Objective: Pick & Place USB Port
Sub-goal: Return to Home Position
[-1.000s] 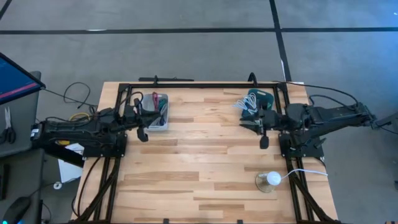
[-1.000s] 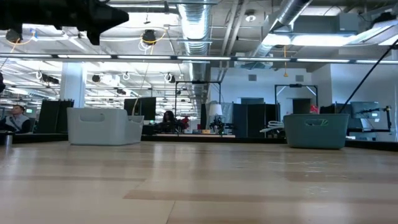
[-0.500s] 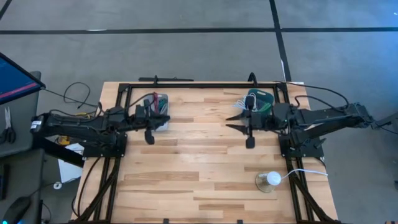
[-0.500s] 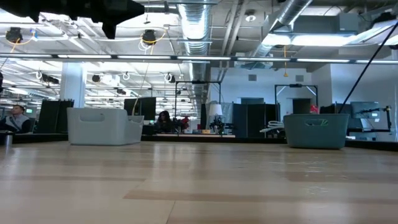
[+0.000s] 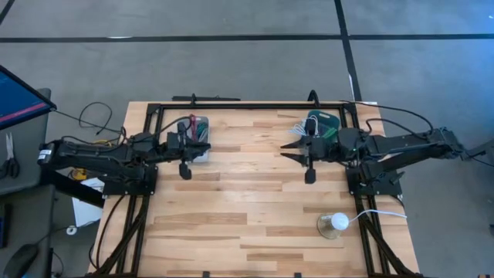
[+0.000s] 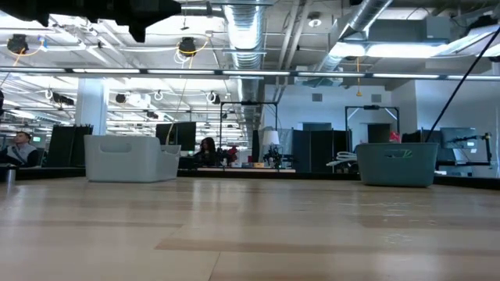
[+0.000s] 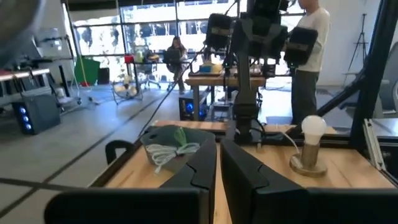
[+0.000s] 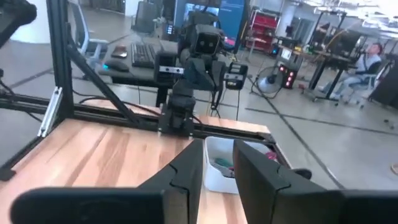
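A pale grey bin with small red and green items stands near the table's far edge on the left, also visible in the right wrist view and the low view. A green bin with white cables stands far right; the left wrist view shows the green bin too. My left gripper hovers shut over the grey bin's near part, fingers level and pointing right. My right gripper hangs open left of the green bin, pointing left. Neither holds anything.
A small lamp with a white bulb and its cord sits near the table's near right corner, also in the left wrist view. A black frame rail runs along the far edge. Bare wood lies between the two grippers.
Both arms have reached toward the table's middle: my left gripper moved right, onto the grey bin's near side, and my right gripper moved left, away from the green bin. Most of this happened in the first half second; both are still moving slowly.
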Controlling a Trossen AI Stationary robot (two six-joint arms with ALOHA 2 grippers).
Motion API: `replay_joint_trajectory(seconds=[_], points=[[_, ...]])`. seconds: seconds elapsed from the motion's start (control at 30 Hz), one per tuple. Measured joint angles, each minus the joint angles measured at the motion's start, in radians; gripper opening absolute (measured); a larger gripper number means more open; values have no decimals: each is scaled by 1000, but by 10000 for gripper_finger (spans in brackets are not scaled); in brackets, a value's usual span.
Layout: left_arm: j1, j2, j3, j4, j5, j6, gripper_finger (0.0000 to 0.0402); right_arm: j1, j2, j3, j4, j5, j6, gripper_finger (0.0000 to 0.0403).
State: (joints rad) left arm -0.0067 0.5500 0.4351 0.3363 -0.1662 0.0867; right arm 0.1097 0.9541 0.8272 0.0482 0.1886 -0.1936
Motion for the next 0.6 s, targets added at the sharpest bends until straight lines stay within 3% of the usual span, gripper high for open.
replay_joint_trajectory(seconds=[0.13,0.37,0.6], points=[[0,-71,0,-75,64,-15,23,0,-73,0,-18,-4,-5,82],[-1,-203,0,-133,80,-47,22,-31,-228,0,-94,-4,9,82],[-1,-312,47,-217,220,-39,22,-34,-329,0,-156,-5,32,82]])
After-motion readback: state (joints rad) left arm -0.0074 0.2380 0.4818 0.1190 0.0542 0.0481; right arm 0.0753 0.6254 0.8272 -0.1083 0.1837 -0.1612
